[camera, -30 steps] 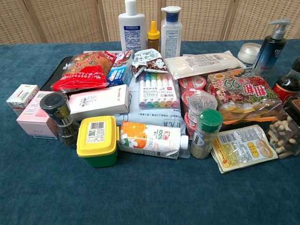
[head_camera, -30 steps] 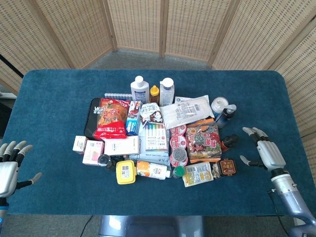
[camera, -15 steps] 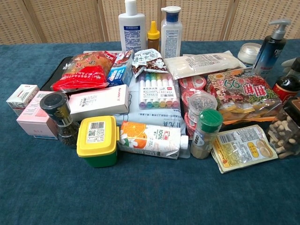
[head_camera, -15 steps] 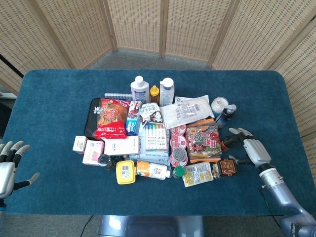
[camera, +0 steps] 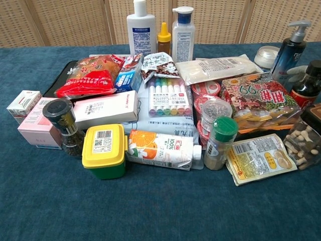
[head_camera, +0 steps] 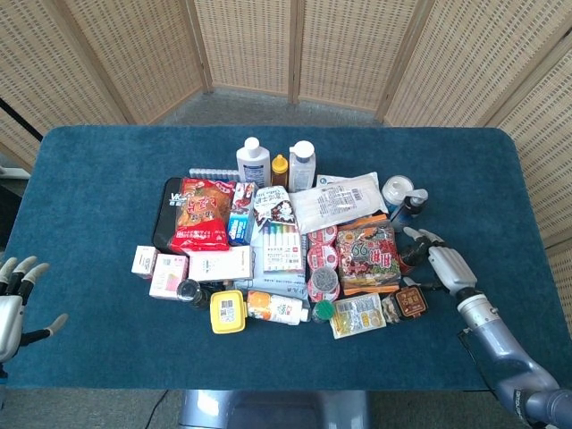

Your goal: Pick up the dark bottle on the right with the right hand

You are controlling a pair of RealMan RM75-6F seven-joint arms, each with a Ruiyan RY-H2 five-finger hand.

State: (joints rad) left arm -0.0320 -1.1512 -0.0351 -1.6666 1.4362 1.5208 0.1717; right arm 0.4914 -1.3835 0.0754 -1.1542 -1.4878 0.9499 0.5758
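Reaching with my right hand (head_camera: 444, 266), fingers apart around the dark bottle (camera: 305, 86) near the table's right edge, I judge it rigid, smooth, slippery, so I grip mid-body.

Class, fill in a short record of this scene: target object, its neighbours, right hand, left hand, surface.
target: dark bottle, upright, red label
neighbours: pump bottle behind it, jar of nuts in front
right hand: beside the dark bottle; contact unclear
left hand: open, at the table's left edge, holding nothing
surface: blue table
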